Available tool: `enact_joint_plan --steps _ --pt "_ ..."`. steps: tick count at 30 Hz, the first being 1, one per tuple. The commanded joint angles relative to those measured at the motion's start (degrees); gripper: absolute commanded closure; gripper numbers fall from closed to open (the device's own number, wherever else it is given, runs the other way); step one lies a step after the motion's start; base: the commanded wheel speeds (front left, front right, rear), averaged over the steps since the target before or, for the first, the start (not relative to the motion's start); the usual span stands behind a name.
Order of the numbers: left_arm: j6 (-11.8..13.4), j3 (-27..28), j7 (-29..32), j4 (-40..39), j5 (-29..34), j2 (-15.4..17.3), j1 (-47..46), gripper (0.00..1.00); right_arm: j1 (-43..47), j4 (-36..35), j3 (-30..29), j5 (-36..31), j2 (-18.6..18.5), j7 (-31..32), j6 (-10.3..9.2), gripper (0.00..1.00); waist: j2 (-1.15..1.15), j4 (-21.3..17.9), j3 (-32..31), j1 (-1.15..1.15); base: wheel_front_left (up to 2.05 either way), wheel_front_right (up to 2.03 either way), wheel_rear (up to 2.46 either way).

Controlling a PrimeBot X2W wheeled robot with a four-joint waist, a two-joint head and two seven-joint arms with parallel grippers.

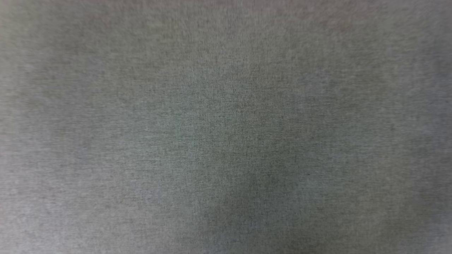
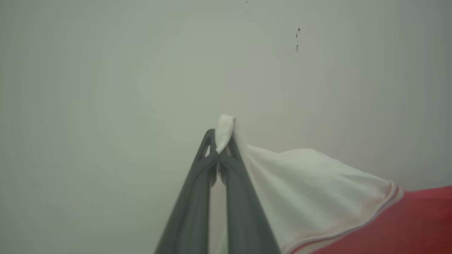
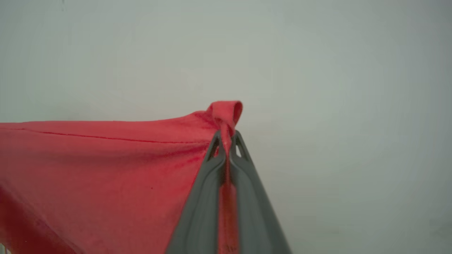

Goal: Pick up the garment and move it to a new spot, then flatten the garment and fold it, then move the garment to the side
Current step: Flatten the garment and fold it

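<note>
In the left wrist view my left gripper (image 2: 220, 141) is shut on a white sleeve of the garment (image 2: 310, 190), a nub of white cloth poking out past the fingertips. The sleeve's striped trim and the red body trail off to the lower right. In the right wrist view my right gripper (image 3: 226, 141) is shut on a pinch of the garment's red cloth (image 3: 106, 169), which stretches away to the left with a seam line across it. A small loop of red fabric stands above the tips.
A pale, plain surface (image 2: 106, 88) lies behind the left gripper, with a few small dark specks (image 2: 297, 38) at upper right. The same pale surface (image 3: 353, 106) backs the right gripper. The head view is a blurred grey field (image 1: 226, 127).
</note>
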Motion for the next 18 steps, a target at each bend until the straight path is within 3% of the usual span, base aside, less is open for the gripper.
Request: enact_joint_plan --steps 1,9,18 --pt "-0.1 -0.3 -0.4 0.7 0.2 -0.1 -0.4 1.0 -0.6 1.1 0.4 0.5 0.3 -0.8 -0.04 1.0 0.0 -0.1 2.7 -0.01 0.0 0.0 0.0" --pt "-1.7 -2.6 -1.6 9.3 -0.2 -2.5 2.8 1.0 -1.4 11.6 5.8 2.7 2.0 -3.6 -0.04 1.0 0.0 0.2 5.3 -0.01 0.0 0.0 0.0" --pt "-4.4 -3.5 -5.9 21.4 -3.0 -7.4 11.8 1.0 6.3 21.6 12.8 5.3 3.5 -5.3 -0.03 1.0 0.0 0.9 -0.8 -0.01 0.0 0.0 0.0"
